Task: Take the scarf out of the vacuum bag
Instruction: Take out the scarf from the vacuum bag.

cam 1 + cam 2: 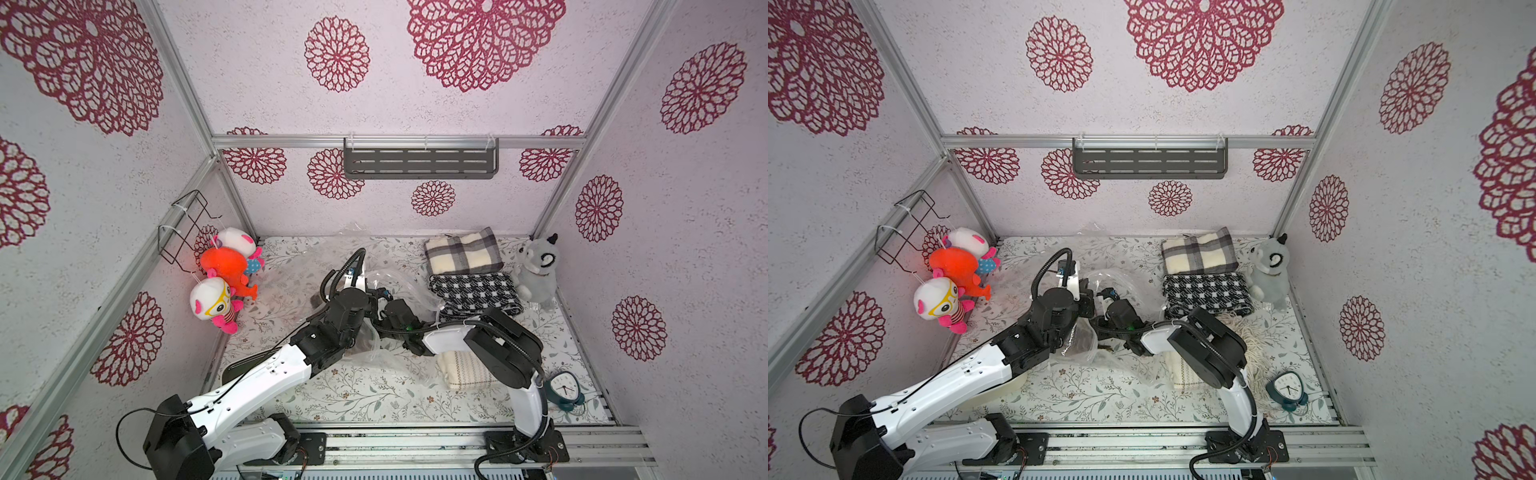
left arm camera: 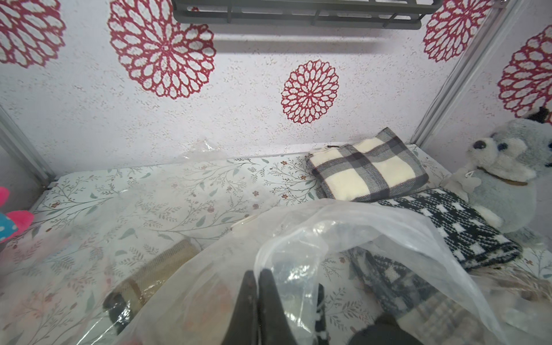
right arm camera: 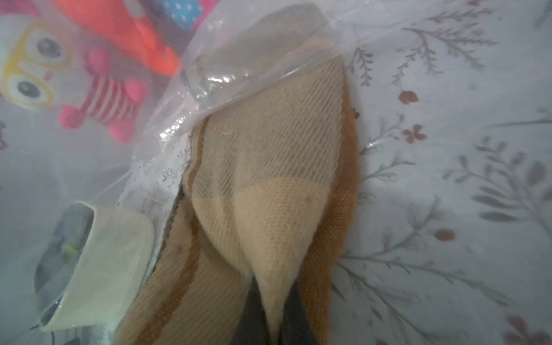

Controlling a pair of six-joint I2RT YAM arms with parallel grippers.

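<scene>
While in vacuum bag [image 3: 239,59], scarf [image 3: 268,167] pinched

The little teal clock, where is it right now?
In both top views the clock stands at the table's near right corner, beside the right arm and near the cream scarf.

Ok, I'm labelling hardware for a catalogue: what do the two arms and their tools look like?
The left arm and right arm have white link shells, chunky black joint housings and black ribbed cable hoses. The left tool and right tool end in slim dark tapered fingers.
</scene>
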